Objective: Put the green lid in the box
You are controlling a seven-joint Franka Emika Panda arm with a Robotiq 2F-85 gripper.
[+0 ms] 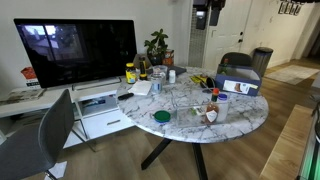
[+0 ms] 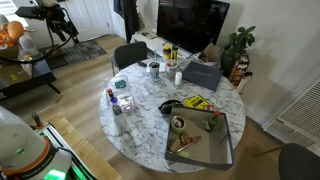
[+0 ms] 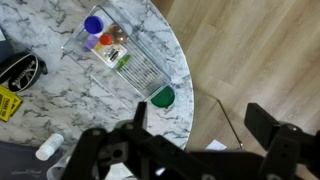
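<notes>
status: not started tbh | green lid [image 3: 162, 97] parked at table [image 3: 60, 100] edge, ungrabbed | box [image 1: 238, 86] well apart | gripper [image 3: 196, 120] held wide, empty

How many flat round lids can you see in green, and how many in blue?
Green lid: 1
Blue lid: 1
Total: 2
</notes>
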